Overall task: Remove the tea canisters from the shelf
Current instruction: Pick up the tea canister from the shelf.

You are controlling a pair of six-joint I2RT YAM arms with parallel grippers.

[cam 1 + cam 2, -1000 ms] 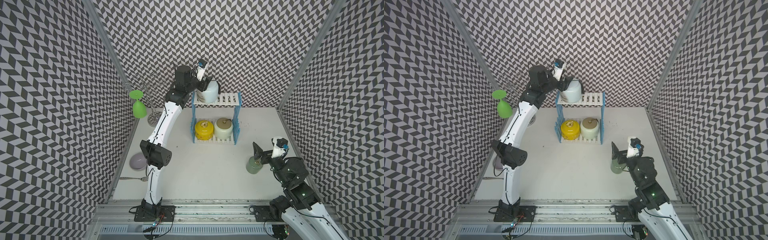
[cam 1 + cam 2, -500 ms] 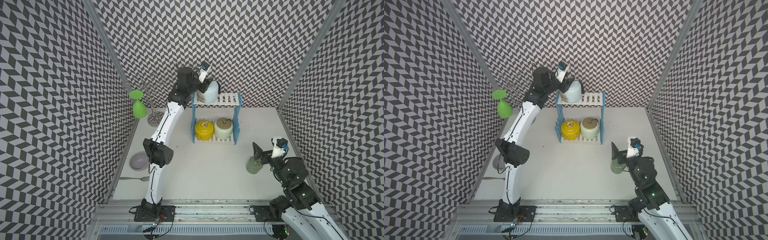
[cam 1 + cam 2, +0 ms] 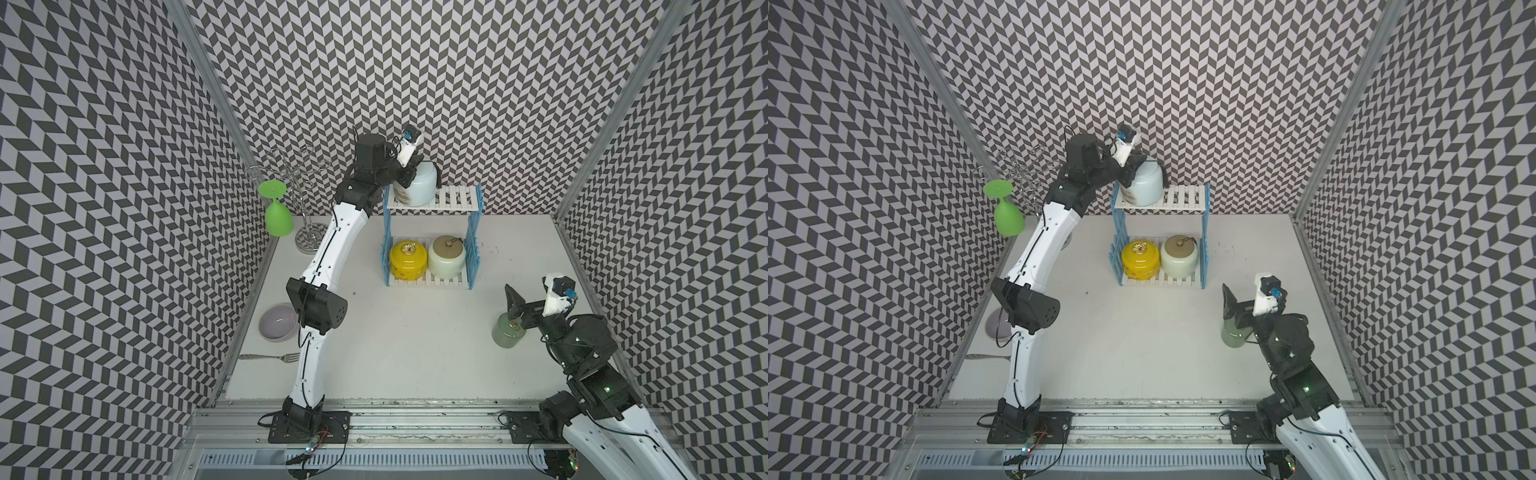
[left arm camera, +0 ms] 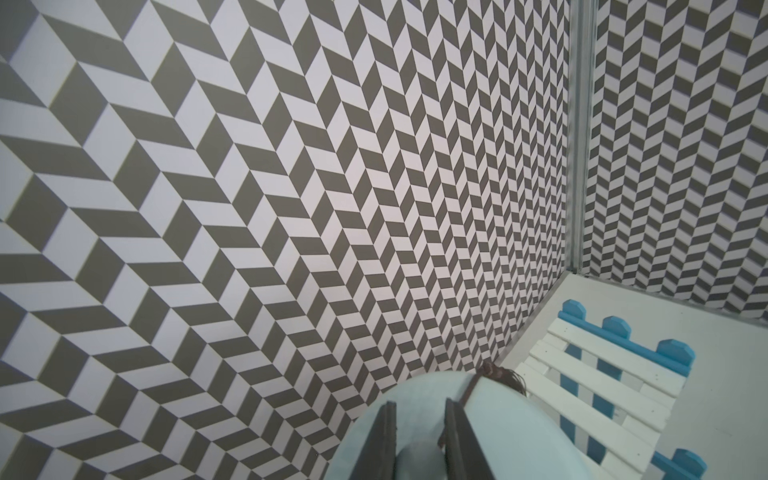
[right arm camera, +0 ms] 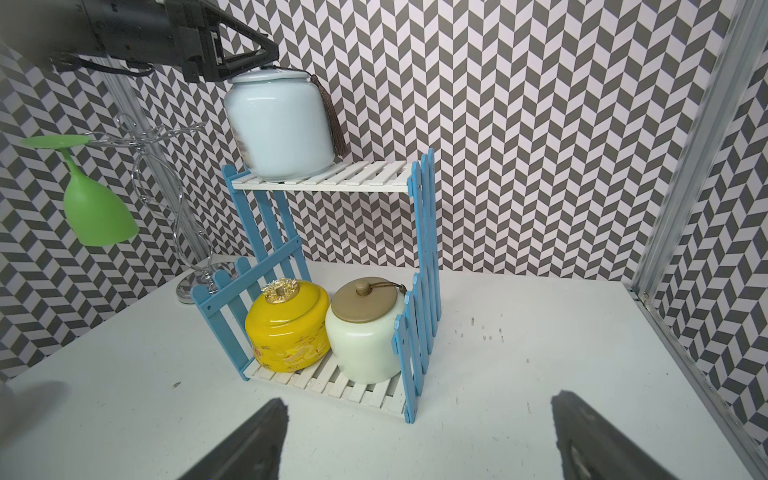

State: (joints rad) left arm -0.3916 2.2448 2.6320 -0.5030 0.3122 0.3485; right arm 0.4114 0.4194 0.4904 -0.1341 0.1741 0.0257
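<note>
The shelf (image 3: 453,199) (image 3: 1183,197) (image 5: 374,172) (image 4: 582,382) stands at the back wall. On its upper board sits the pale blue tea canister (image 3: 422,189) (image 3: 1148,187) (image 5: 278,124) (image 4: 519,436) with a dark tassel. My left gripper (image 3: 410,172) (image 3: 1133,166) (image 4: 420,402) is shut on its lid knob. The yellow canister (image 3: 408,261) (image 5: 286,328) and the cream canister (image 3: 446,262) (image 5: 361,345) sit on the lower board. A sage green canister (image 3: 505,334) (image 3: 1233,336) stands on the table at the right. Just above it, my right gripper (image 3: 519,309) (image 5: 419,401) is open and holds nothing.
A green goblet (image 3: 277,216) hangs upside down from a chrome wire stand (image 3: 305,199) at the back left. A lilac bowl (image 3: 278,322) and a fork (image 3: 270,356) lie by the left wall. Patterned walls close three sides.
My left gripper has reached further over the pale blue canister and closed on its lid knob. The right arm and the other canisters have not moved.
</note>
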